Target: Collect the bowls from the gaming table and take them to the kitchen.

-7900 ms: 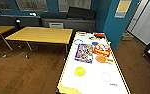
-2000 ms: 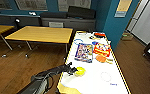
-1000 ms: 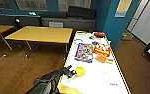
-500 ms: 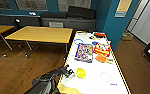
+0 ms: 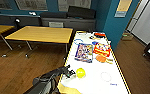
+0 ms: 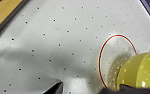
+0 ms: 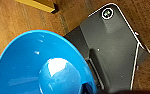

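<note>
The yellow-green bowl (image 5: pixel 80 72) sits near the front left of the white-topped gaming table (image 5: pixel 98 83). My left gripper (image 5: pixel 70 73) reaches in over the table's left edge and stands just beside the bowl, open. In the left wrist view the bowl (image 6: pixel 141 72) shows dotted and yellow, close by one dark finger (image 6: pixel 131 88), on a red printed ring (image 6: pixel 100 60). The blue bowl (image 7: pixel 36 65) looms large in the right wrist view, hanging over the wood floor and my dark base (image 7: pixel 111 50), so my right gripper holds it.
Colourful game boxes (image 5: pixel 84 52) (image 5: pixel 101 48) and an orange paddle (image 5: pixel 101 58) lie further along the table. A yellow-wood table (image 5: pixel 41 33) stands to the left over wood floor. A blue pillar (image 5: pixel 116 22) rises at the table's far right.
My left arm has come in from the lower left and stretched forward over the table edge, closing on the yellow-green bowl. The bowl has not moved.
</note>
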{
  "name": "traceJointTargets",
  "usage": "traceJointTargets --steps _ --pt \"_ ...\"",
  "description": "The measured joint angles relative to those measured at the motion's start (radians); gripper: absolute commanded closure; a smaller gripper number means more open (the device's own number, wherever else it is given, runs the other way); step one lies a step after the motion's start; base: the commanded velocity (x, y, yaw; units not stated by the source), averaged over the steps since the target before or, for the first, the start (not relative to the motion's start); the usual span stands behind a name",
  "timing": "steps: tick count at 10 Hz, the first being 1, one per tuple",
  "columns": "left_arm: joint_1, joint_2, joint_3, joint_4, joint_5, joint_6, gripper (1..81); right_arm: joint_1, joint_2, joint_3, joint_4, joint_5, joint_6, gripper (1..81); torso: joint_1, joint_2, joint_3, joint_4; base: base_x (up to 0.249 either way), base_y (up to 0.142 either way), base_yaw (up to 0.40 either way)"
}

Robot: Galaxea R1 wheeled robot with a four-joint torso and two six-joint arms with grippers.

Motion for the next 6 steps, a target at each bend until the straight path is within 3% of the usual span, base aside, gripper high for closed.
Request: traceJointTargets --steps 4,6 --pt "-0.053 0.0 0.166 0.033 0.001 0.007 1.0 0.0 0.0 0.0 0.0 -0.004 0.0 81.1 0.0 0.0 0.0 0.0 0.0 0.0 0.0" --pt "-0.06 -0.002 0.194 0.048 0.001 0.007 1.0 0.0 0.0 0.0 -0.002 -0.004 0.0 81.1 0.0 0.0 0.0 0.0 0.0 0.0 0.0"
